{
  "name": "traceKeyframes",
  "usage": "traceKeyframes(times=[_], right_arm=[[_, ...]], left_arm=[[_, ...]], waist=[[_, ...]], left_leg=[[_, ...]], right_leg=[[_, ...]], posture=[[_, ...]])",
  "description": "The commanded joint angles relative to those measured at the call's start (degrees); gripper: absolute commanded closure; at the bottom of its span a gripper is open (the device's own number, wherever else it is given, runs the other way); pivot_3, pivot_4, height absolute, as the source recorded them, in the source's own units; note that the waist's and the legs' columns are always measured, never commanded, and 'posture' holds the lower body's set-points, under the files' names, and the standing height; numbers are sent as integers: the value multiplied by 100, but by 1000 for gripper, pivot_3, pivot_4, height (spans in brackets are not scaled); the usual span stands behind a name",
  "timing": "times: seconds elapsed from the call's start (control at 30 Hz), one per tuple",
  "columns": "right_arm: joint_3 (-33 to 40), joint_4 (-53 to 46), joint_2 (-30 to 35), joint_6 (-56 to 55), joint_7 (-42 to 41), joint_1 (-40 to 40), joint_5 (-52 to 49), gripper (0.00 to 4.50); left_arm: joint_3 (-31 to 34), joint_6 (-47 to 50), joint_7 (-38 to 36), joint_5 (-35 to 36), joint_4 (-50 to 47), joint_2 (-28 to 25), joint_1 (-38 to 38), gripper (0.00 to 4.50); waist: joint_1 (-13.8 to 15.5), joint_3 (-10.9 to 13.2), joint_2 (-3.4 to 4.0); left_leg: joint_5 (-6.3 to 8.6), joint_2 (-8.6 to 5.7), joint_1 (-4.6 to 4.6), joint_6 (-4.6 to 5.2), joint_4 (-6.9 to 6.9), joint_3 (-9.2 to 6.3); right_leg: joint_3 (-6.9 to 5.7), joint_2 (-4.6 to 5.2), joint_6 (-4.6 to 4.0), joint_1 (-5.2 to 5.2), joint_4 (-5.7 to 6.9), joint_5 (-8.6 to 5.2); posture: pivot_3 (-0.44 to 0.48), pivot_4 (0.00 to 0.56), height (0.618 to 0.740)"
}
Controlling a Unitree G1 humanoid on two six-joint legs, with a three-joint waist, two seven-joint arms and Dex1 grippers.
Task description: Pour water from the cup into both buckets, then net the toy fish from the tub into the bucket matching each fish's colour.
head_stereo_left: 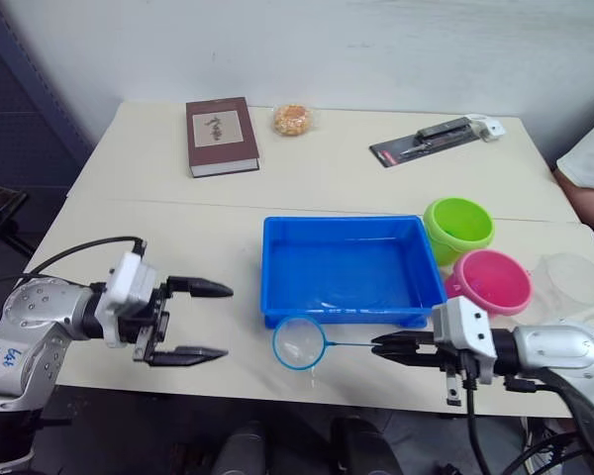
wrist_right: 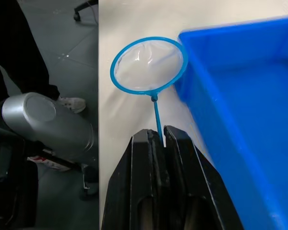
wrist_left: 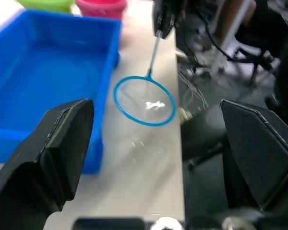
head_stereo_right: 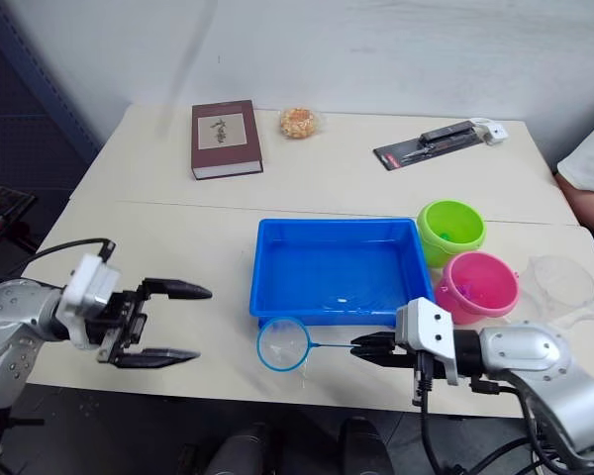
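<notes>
head views: blue tub point(head_stereo_left: 343, 269) sits mid-table, near the front edge; no fish can be made out inside it. green bucket point(head_stereo_left: 458, 227) stands just right of the tub's far right corner, pink bucket point(head_stereo_left: 489, 281) just nearer and to the right, touching or almost touching the green one. clear cup point(head_stereo_left: 574, 282) stands right of the pink bucket, near the table's right edge. right gripper point(head_stereo_left: 394, 345) is at the near edge in front of the tub's right corner, fingers pressed together on the thin handle of a small blue net point(head_stereo_left: 299, 343); the net's hoop lies just in front of the tub's near wall. left gripper point(head_stereo_left: 200, 320) hovers at the near left, fingers spread, nothing between them. far side of table: brown book point(head_stereo_left: 221, 136), wrapped snack point(head_stereo_left: 293, 119), a packaged tool point(head_stereo_left: 437, 140). a person's sleeve point(head_stereo_left: 592, 163) at the far right.

left wrist view: its own fingers point(wrist_left: 53, 148) wide apart; between them the net hoop beside the tub, the right gripper pinching the handle.

right wrist view: fingers point(wrist_right: 144, 191) closed on the net handle, hoop ahead, just beside the tub corner.
</notes>
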State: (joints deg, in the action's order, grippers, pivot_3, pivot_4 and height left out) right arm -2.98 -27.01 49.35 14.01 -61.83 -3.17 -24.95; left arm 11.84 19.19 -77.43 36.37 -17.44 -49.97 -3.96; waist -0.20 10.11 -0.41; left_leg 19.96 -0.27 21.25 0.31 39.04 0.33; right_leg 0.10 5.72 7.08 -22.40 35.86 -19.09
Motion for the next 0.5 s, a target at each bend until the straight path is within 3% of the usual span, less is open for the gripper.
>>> traceKeyframes(times=[0.03, 0.17, 0.37, 0.4, 0.43, 0.5], right_arm=[[-710, 928, -400, -1004, -111, 155, 881, 4500], [-1010, 1754, -936, -1462, 25, 564, 1252, 4500], [-1184, 2183, -1174, -1613, -61, 648, 1377, 4500], [-1128, 2014, -1095, -1488, -140, 597, 1261, 3671], [-1071, 1867, -1016, -1419, -195, 544, 1192, 3441], [-895, 1637, -841, -1436, -240, 399, 1135, 2417]], left_arm=[[76, -46, 126, -55, -154, -41, 111, 11], [140, 51, 270, -38, -177, -79, 170, 11], [244, 217, 377, 49, -313, -159, 354, 11], [296, 292, 430, 71, -316, -192, 355, 0], [343, 345, 479, 90, -308, -210, 344, 0], [431, 404, 579, 96, -272, -213, 313, 0]], waist=[[-6, 2, 3], [-44, 2, 3], [-48, 2, 3], [-45, 2, 3], [-36, 2, 3], [-21, 2, 4]], left_leg=[[0, 0, 1, 0, 0, 4], [0, 0, -3, 0, 3, 15], [1, 2, -1, -4, 1, 9], [1, 2, -1, -4, 1, 9], [1, 2, -1, -4, 3, 9], [1, 2, -1, -4, 3, 9]], right_leg=[[2, -1, -1, -5, 5, 0], [5, -3, -1, -9, 12, 0], [3, -3, -1, -7, 13, -1], [3, -2, -1, -7, 13, -1], [3, -1, -1, -7, 12, -1], [4, 0, -1, -7, 12, -1]], posture=[[0, 150, 738], [0, 150, 738], [0, 150, 738], [0, 150, 738], [0, 150, 738], [0, 150, 738]])
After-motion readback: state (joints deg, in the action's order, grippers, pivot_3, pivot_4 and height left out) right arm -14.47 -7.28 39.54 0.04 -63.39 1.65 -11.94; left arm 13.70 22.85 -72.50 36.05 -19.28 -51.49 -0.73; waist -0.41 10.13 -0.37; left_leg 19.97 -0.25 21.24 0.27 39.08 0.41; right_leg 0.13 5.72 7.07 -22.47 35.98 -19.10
